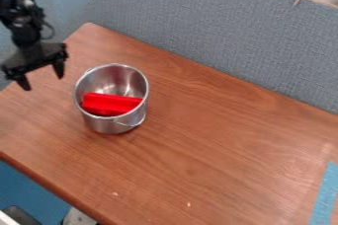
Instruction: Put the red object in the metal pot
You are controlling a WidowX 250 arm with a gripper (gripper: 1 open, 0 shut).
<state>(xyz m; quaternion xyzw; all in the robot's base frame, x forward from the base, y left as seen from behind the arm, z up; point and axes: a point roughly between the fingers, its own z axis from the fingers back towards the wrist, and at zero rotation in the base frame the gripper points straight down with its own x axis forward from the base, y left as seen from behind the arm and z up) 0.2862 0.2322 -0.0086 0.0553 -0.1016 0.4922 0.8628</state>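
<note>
We see the gripper (pixel 35 71) empty, jaws released — the red bar (pixel 111 102) lies in the pot (pixel 111 97) to its right.

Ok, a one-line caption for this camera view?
Red object lies inside the metal pot; open gripper hovers left of it.

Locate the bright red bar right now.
The bright red bar lies inside the shiny round metal pot on the left part of the wooden table, right of the open black gripper.
</note>
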